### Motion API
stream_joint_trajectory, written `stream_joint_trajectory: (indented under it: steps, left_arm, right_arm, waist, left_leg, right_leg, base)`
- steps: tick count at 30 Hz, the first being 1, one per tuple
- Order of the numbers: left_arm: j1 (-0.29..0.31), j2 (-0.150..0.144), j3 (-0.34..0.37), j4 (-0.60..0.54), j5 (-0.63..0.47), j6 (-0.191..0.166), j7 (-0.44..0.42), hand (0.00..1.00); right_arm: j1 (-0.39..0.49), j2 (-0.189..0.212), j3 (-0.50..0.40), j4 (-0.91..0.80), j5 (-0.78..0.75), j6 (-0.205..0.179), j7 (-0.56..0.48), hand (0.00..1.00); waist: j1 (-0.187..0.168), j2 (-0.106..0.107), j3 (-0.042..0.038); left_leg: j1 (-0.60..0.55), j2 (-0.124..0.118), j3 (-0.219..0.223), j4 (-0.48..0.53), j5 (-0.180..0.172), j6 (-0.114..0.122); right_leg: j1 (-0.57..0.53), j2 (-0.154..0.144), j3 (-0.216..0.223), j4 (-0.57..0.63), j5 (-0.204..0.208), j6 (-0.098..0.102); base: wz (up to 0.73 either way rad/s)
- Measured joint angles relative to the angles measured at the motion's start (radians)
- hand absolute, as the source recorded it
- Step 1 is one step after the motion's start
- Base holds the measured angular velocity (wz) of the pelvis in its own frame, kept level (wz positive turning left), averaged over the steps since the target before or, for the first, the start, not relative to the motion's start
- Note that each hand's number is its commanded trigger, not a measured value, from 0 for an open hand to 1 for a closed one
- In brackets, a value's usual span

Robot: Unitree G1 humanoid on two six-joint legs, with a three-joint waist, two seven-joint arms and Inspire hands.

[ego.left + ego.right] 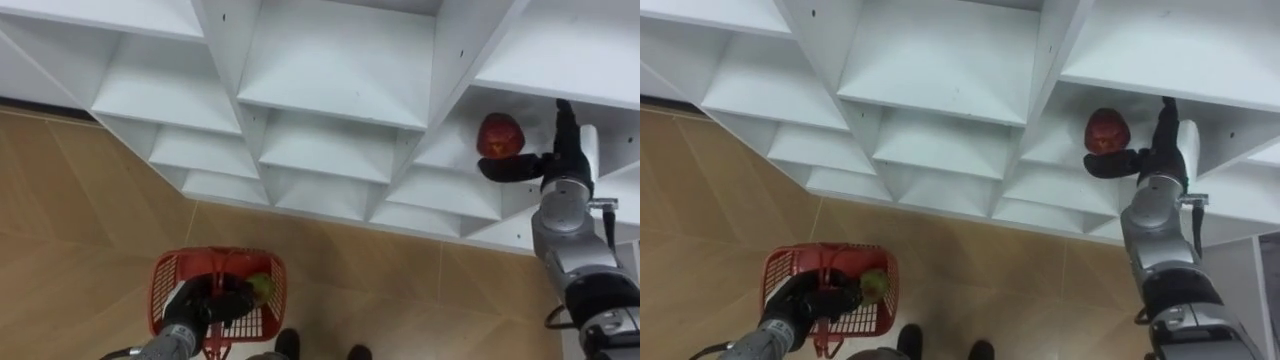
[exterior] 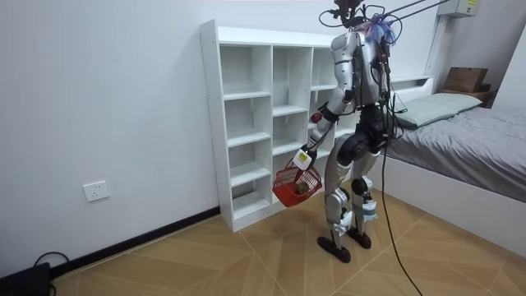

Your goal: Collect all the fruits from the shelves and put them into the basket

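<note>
Red plastic mesh basket (image 1: pixel 165 278) hangs from left hand (image 1: pixel 195 307), fingers curled on handle; greenish round fruit (image 1: pixel 262 288) already inside. Right hand (image 1: pixel 535 165) at round red fruit (image 1: pixel 498 135) in white closet (image 1: pixel 330 70); fingers open, not clamping it. Partway done, I judge.

closet (image 1: pixel 340 70): cut off at top edge | basket (image 1: pixel 165 275) inside: partly hidden by left hand (image 1: pixel 195 310)

Floor (image 2: pixel 205 255): light wood-look planks.
Wall (image 2: pixel 99 99): plain white, dark skirting (image 2: pixel 140 240) at its foot.
Socket (image 2: pixel 96 191): white, low on the wall, room view's left.
Bed (image 2: pixel 485 156): grey cover, room view's right.
Pillow (image 2: pixel 440 105): pale, at the bed's head.
Box (image 2: pixel 464 79): brown, behind the pillow.
</note>
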Motion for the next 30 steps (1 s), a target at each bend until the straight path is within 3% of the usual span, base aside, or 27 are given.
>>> stream_joint_trajectory:
  steps: [15,30]
  left_arm:
    - [-0.014,0.008,-0.089,0.029,-0.015,0.009,0.019,1.0]
    - [-0.018,0.008,-0.121,0.028,-0.015,0.015,0.025,1.0]
  right_arm:
    - [-0.037,0.0,0.04,-0.006,0.0,0.0,-0.006,0.0]
    - [-0.039,0.001,0.08,-0.007,0.001,0.0,-0.014,0.0]
  waist:
    - [-0.002,0.001,0.0]
    - [-0.002,0.004,-0.0005]
  left_leg:
    - [0.002,0.0,0.003,-0.007,0.0,0.0]
    - [0.003,0.0,0.003,-0.003,0.0,0.0]
  right_leg:
    - [-0.001,-0.001,-0.002,0.001,0.0,0.0]
    - [0.001,-0.001,-0.003,0.001,0.0,0.0]
  base:
    - [0.0]
    - [0.0]
